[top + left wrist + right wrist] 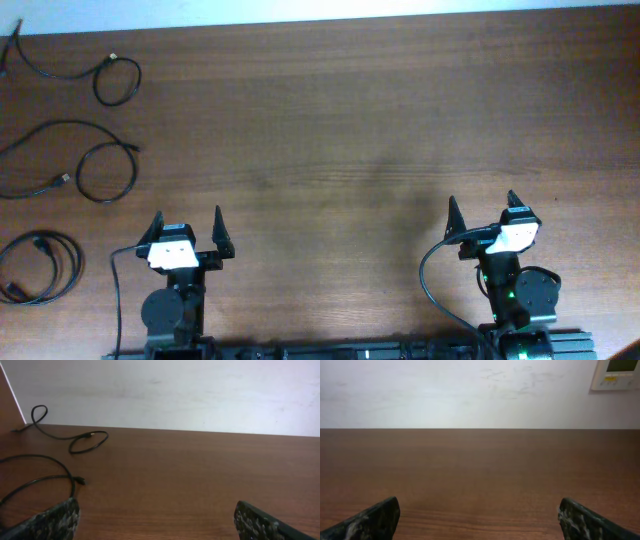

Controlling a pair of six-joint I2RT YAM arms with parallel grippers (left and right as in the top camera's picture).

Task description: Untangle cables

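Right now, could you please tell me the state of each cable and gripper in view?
Far cable: lying loose, one small loop, apart from the others.
Middle cable: lying loose, one open loop, apart from the others.
Near cable: coiled on itself, apart from the others.
Left gripper: jaws open, holding nothing.
Right gripper: jaws open, holding nothing.

Overhead looks straight down at brown wooden bench (pixel 330 120); wrist views skim it low, facing white wall (pixel 470 395); left shares thin black cables (pixel 89 435).
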